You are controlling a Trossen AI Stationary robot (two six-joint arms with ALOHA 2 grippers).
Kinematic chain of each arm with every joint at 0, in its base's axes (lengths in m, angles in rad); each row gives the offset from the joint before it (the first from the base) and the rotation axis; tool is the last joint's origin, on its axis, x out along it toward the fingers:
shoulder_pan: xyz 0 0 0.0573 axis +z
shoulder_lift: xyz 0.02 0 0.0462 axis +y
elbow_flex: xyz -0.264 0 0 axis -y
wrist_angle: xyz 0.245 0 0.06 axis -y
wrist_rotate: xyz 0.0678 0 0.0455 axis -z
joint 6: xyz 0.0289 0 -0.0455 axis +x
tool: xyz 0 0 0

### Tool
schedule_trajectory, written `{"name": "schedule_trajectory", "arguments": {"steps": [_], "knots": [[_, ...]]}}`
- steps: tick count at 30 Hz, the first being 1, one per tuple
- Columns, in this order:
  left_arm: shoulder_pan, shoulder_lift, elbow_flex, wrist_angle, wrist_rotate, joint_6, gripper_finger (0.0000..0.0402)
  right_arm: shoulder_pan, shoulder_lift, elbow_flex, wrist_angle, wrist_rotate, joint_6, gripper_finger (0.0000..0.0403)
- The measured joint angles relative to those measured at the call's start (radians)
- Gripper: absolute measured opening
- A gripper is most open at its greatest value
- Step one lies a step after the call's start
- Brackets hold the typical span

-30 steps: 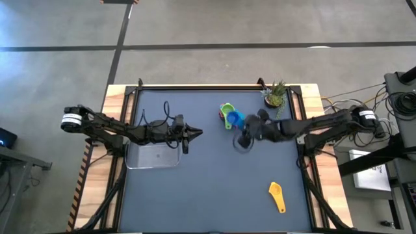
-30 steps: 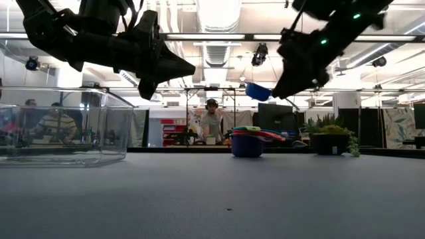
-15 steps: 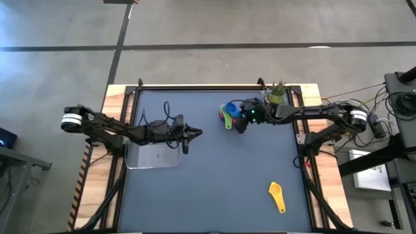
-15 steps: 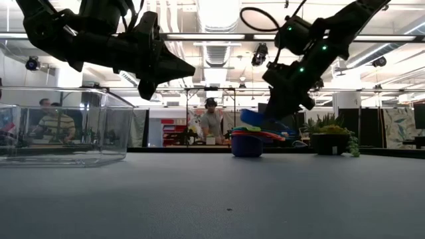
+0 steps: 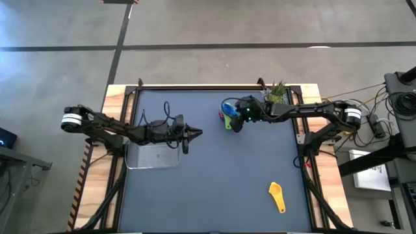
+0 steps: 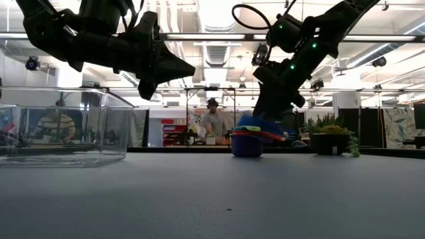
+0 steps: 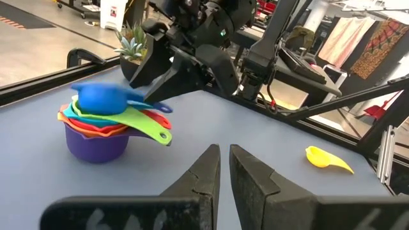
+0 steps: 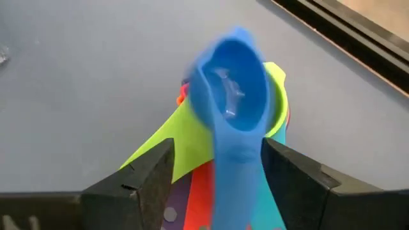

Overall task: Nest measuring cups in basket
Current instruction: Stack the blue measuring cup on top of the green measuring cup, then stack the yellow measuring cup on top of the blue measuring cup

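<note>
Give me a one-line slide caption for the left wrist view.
Right gripper sets the blue cup atop the nested stack while the yellow cup lies apart.

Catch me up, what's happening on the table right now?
The right gripper is at the stack of nested cups near the potted plant, with the blue cup lying on top of the stack and its handle between the parted fingers. The left gripper hangs shut above the table beside the basket, which holds no cup. The yellow cup lies alone on the mat nearer the front.
</note>
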Motion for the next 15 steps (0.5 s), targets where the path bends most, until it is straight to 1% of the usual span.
{"name": "schedule_trajectory", "arguments": {"steps": [8,11,15], "knots": [[0.0,0.0,0.0,0.0,0.0,0.0,0.0017,-0.002,-0.002,0.013,-0.049,0.027,-0.019,0.0274],[0.0,0.0,0.0,0.0,0.0,0.0,0.0017,0.001,-0.019,0.013,-0.058,0.02,-0.034,0.0283],[0.0,0.0,0.0,-0.001,0.0,0.0,0.0017,0.035,-0.066,0.013,-0.102,-0.019,-0.036,0.0285]]}}
